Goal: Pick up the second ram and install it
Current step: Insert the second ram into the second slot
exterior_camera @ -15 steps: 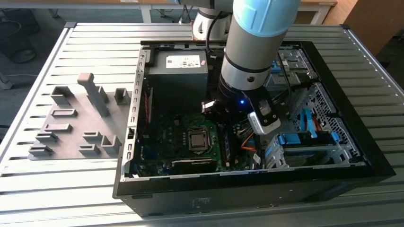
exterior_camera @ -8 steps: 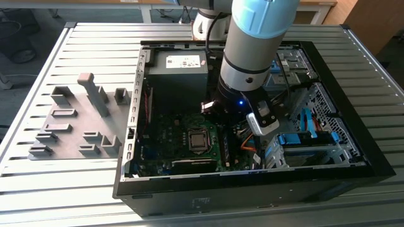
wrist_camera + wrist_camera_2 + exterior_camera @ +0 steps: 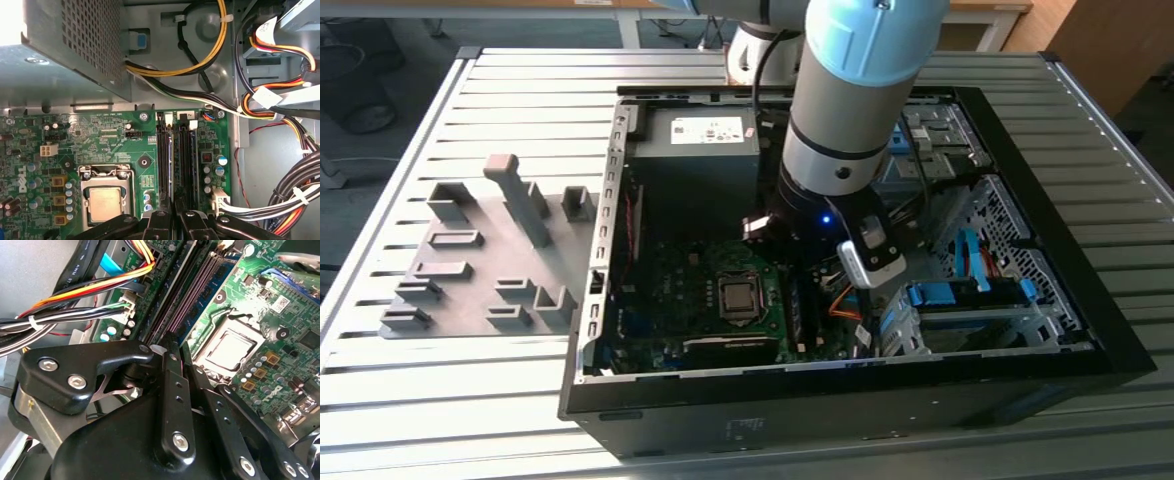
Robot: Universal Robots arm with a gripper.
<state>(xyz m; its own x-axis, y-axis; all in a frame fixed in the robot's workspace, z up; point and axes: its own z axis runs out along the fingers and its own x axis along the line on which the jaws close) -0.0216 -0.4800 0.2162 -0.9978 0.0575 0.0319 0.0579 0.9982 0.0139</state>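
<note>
The gripper (image 3: pixel 173 220) hangs over the motherboard's memory slots (image 3: pixel 176 155) beside the CPU socket (image 3: pixel 106 200), fingers closed apparently on the second ram (image 3: pixel 173 192), which wants square, even pressing into its slot.

Claw (image 3: pixel 172 212) over RAM slots (image 3: pixel 175 155), CPU socket (image 3: pixel 105 200) beside.

The arm (image 3: pixel 854 90) is silver-grey with a pale blue joint cap and a lit blue wrist light; the gripper (image 3: pixel 172 352) has black linkages with silver screws.
</note>
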